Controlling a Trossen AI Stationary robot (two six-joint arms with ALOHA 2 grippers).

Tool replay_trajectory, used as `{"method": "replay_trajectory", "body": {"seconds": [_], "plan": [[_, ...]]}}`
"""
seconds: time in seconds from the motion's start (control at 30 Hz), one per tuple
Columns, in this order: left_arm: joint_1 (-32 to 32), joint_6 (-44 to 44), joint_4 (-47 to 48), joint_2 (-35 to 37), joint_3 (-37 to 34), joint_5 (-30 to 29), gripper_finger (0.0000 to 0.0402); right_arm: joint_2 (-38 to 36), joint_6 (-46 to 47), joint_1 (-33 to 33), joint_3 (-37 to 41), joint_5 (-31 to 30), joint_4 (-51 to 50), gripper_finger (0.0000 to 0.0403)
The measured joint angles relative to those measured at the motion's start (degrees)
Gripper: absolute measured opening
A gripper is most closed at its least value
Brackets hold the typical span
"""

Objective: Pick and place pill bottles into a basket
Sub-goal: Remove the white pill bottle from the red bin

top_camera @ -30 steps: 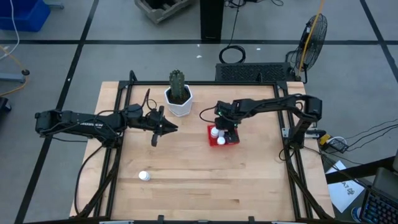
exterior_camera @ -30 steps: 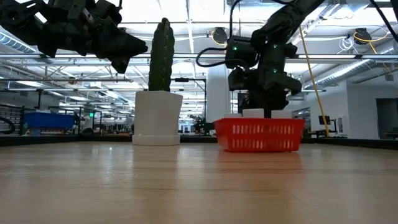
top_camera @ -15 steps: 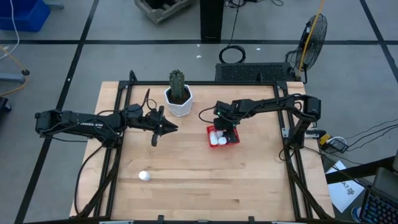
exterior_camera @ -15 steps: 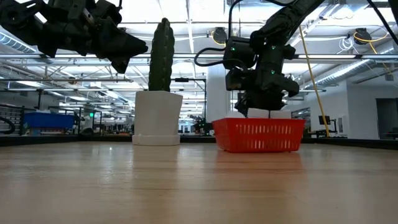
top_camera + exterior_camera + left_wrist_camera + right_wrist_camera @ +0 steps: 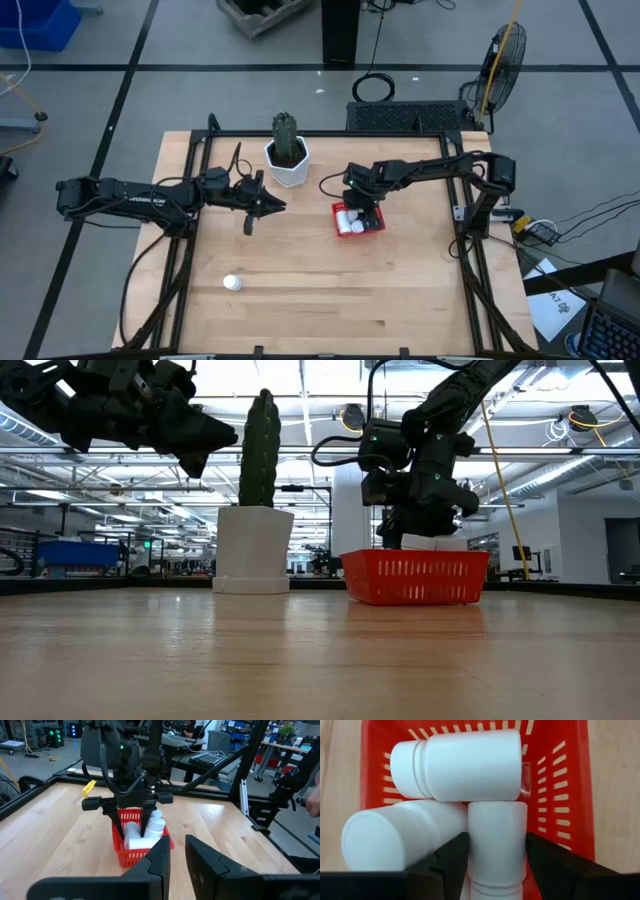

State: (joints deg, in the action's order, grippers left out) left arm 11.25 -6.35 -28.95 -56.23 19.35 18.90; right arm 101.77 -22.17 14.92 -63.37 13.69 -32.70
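The red basket (image 5: 560, 780) stands right of the table's middle (image 5: 374, 226) and holds four white pill bottles. One bottle (image 5: 460, 765) lies crosswise, a second (image 5: 395, 840) slants beside it, and a third (image 5: 497, 835) sits between the fingers of my right gripper (image 5: 497, 870). That gripper (image 5: 355, 205) reaches down into the basket. Another pill bottle (image 5: 231, 283) lies alone on the table near the front left. My left gripper (image 5: 283, 207) hangs shut and empty above the table left of the basket. My right gripper has the pill bottle's round body (image 5: 475, 845) between its two fingers, one finger flat against each side. The fingers come steeply from above into the basket and lie across the bottle. The bottle lies inside the basket, leaning against two of the other bottles.
A white faceted pot with a green cactus (image 5: 288, 160) stands at the far side between the two arms, close to the basket's far left. Black frame rails (image 5: 190, 200) run along the table's edges. Bare wood lies in front of the basket.
The basket has stayed in place under my right gripper, which stays over it.
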Motion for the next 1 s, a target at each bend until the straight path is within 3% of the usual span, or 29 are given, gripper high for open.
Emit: {"method": "replay_trajectory", "body": {"seconds": [0.17,0.37,0.9,1.0], "plan": [[0.00,0.00,0.00,0.00,-0.01,0.00,0.0062,0.05,-0.28,-0.04,0.00,-0.16,0.29,0.0195],[0.01,0.02,-0.01,0.00,0.01,-0.02,0.0062,0.09,-1.10,-0.04,0.07,1.61,0.30,0.0113],[0.00,0.07,0.00,0.00,0.00,-0.04,0.0062,-6.88,-1.66,-0.11,0.26,-3.87,0.67,0.0113],[0.02,0.05,0.01,0.00,0.01,-0.04,0.0062,-8.69,-2.17,-0.48,0.24,-7.89,0.97,0.0113]]}}
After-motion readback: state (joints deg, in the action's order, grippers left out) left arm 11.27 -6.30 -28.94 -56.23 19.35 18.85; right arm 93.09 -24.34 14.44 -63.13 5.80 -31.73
